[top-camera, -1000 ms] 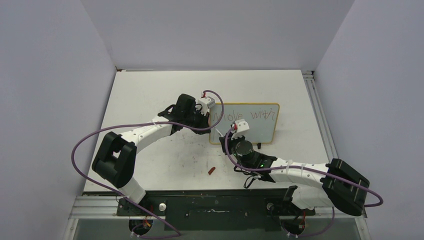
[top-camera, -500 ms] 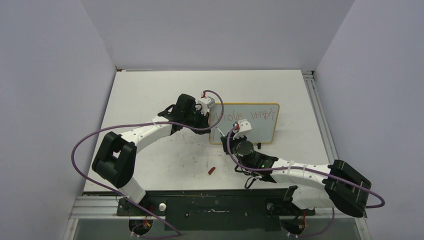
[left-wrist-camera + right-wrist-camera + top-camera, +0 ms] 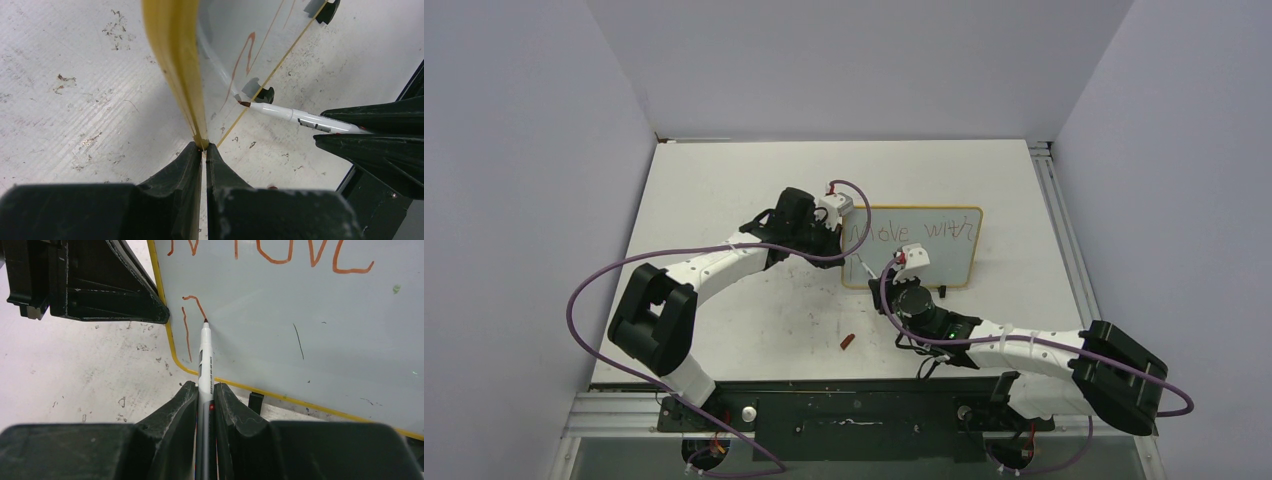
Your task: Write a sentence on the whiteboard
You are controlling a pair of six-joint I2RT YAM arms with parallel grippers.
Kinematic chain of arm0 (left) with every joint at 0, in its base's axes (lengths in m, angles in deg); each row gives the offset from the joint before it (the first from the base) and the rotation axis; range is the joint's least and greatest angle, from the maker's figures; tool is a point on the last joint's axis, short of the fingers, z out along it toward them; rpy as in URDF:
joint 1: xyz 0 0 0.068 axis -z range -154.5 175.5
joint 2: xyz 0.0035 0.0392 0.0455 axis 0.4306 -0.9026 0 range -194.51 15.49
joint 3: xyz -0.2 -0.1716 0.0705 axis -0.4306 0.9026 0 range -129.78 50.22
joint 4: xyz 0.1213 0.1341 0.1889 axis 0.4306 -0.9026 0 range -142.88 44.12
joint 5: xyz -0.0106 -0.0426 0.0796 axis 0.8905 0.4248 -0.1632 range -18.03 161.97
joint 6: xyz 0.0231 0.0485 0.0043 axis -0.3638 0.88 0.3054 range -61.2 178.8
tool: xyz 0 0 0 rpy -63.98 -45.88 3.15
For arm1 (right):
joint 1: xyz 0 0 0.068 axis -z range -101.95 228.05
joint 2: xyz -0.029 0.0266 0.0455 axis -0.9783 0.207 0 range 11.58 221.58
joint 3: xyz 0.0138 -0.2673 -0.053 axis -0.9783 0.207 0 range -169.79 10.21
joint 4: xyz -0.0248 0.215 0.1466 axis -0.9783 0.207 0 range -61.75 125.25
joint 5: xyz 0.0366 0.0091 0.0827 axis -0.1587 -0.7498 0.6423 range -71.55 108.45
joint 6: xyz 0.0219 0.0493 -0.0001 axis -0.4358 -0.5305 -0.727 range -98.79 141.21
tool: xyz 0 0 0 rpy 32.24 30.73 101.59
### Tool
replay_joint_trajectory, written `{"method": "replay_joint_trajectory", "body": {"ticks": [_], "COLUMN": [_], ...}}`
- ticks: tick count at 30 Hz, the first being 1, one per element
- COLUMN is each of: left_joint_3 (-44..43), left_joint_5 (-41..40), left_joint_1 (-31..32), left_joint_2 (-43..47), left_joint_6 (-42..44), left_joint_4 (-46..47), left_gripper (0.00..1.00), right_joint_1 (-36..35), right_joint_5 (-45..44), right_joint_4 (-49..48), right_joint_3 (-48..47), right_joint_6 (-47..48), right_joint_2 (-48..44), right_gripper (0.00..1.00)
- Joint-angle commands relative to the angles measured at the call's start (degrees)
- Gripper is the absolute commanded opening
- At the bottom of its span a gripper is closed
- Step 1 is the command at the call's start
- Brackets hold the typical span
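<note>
the pale grey, yellow-framed whiteboard carries orange-red lettering.

It was a robotics lab test cell. Plain lilac-grey panels boxed in a scuffed white table at nine, twelve and three o'clock. An aluminium rail edged three o'clock, and the cabled left arm and right arm were bolted to a black plate at six.

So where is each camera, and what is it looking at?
Top: above and behind, looking down at the table; both arms show.
Left wrist: looks along the left end effector clamped on the whiteboard's edge.
Right wrist: looks along the right end effector holding the marker.
Both wrist views share the marker tip touching the whiteboard.
</note>
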Motion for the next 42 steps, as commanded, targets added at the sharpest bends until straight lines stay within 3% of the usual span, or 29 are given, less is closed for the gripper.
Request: {"method": "replay_joint_trajectory", "body": {"ticks": [1, 18, 31, 42], "left_joint_3": [-2.85, -2.91, -2.84, -2.93], "left_joint_5": [1.46, 1.58, 1.39, 1.59], "left_joint_1": [-0.28, -0.28, -0.30, -0.54], "left_joint_2": [1.78, 1.63, 1.48, 1.45], "left_joint_6": [0.17, 0.14, 0.16, 0.00], "left_joint_4": [0.80, 0.89, 0.88, 0.99], "left_gripper": [0.00, 0.00, 0.00, 0.00], "right_joint_1": [0.14, -1.08, -2.58, -2.72], "right_joint_5": [-0.51, 2.18, 5.16, 2.65], "right_joint_4": [-1.20, -6.31, -7.15, -0.25], "right_joint_3": [0.28, -3.11, -2.22, 0.06], "right_joint_6": [-0.29, 2.48, 5.02, 4.96], "right_joint_2": [-0.16, 5.28, 0.81, -7.03], "right_gripper": [0.05, 0.05, 0.05, 0.05]}}
